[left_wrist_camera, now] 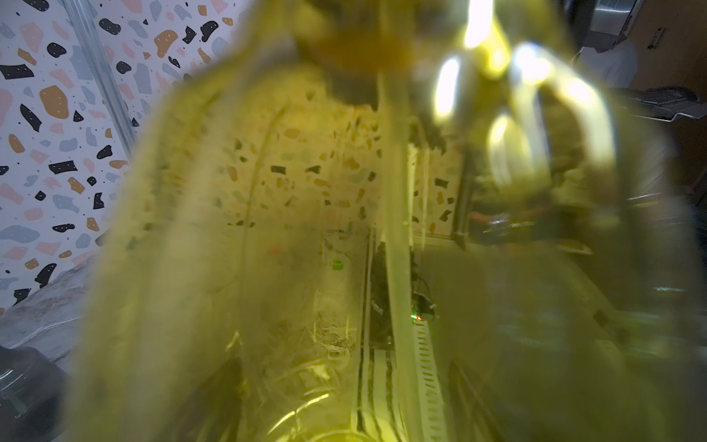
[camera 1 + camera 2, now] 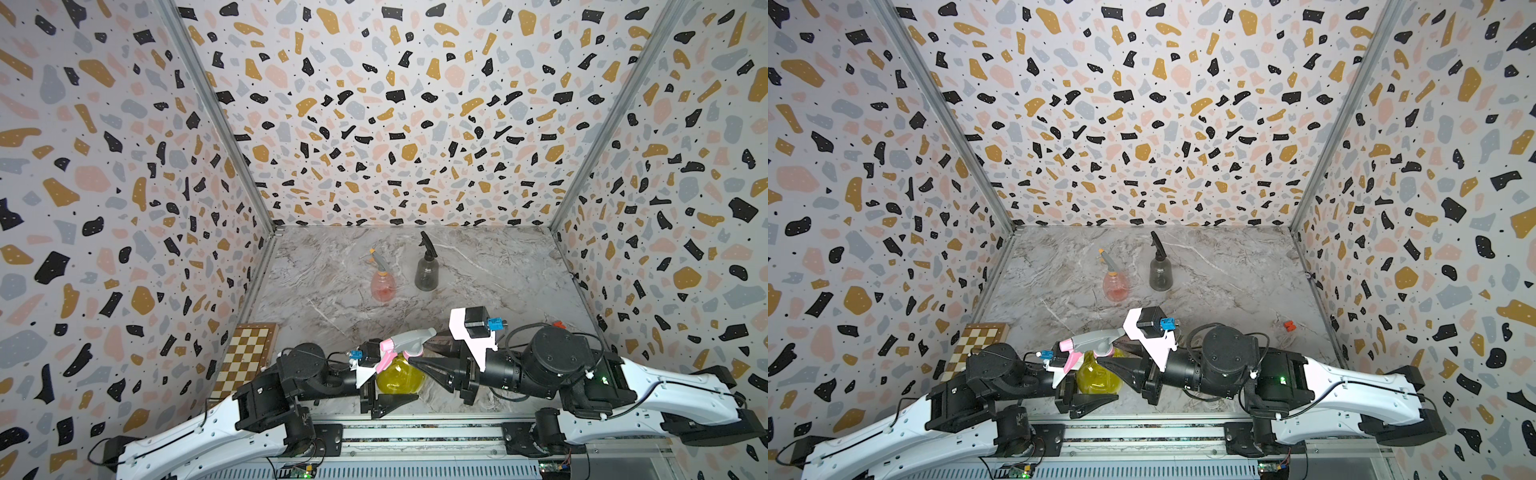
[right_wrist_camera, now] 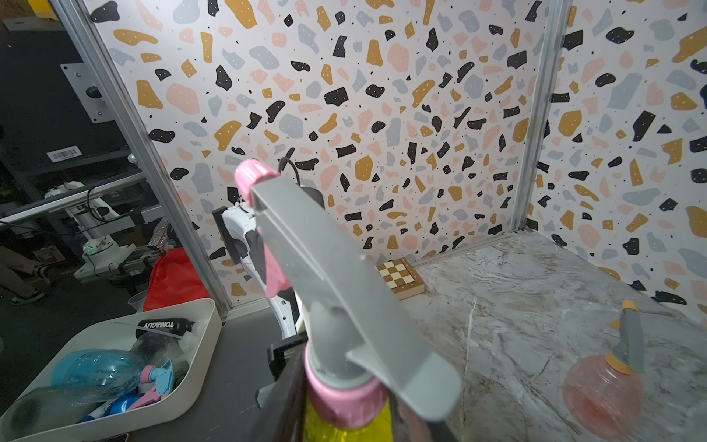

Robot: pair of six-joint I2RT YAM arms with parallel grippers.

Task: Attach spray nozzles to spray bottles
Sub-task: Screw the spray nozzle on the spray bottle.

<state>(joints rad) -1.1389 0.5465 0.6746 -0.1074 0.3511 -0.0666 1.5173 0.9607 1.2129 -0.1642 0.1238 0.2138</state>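
In both top views, two robot arms met at the lower centre of the frame, over the near edge of a marbled counter [image 2: 498,270]. The left pincer [image 2: 395,374] was spread wide around the round body of a yellow bottle [image 2: 405,380], which filled the left wrist view as a yellow blur [image 1: 306,229]. A grey-and-pink nozzle [image 2: 409,340] sat upright on the bottle's neck, its pink tip pointing toward the left of the frame. The right pincer [image 2: 415,354] had its dark fingers narrowly set on either side of the nozzle's pink collar [image 3: 340,398], and was opening. Toward the middle of the frame, well apart from the arms, a pink bottle [image 2: 383,286] stood with a grey-and-orange nozzle [image 2: 379,262] on top; just to its right stood a dark grey bottle [image 2: 427,274] topped by a black nozzle [image 2: 428,246]. A small chessboard [image 2: 245,357] lay at the lower left, against the speckled wall.
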